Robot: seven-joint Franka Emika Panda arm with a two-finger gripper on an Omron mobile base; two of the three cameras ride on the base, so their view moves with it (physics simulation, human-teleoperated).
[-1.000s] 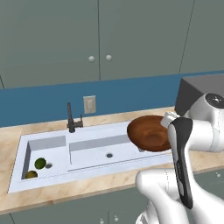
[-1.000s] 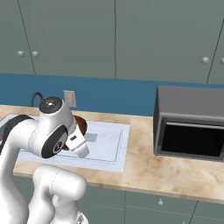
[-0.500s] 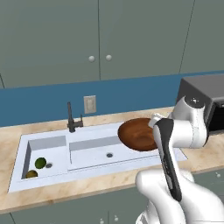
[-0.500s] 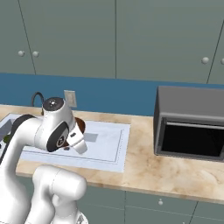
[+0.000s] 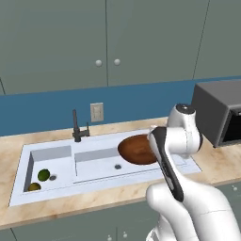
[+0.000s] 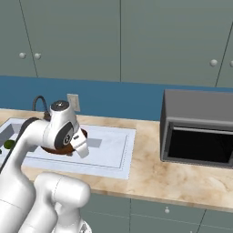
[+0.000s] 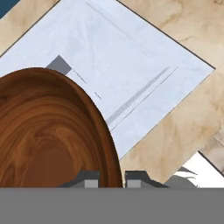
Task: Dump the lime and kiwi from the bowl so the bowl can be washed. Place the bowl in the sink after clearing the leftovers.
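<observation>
Simulated kitchen with grey-green cabinets.
Wall cabinets (image 5: pixel 106 42) hung above a blue backsplash (image 5: pixel 47 113); a beige marbled counter (image 6: pixel 182 177) carried a dark microwave (image 6: pixel 198 129).

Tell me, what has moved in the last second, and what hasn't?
The gripper has carried the bowl leftward from the sink's right end to above the large basin, its grip on the rim unchanged. The lime and kiwi have stayed put in the small left basin.

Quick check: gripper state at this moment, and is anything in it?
Gripper: shut on the rim of the bowl, which it holds over the sink.
</observation>
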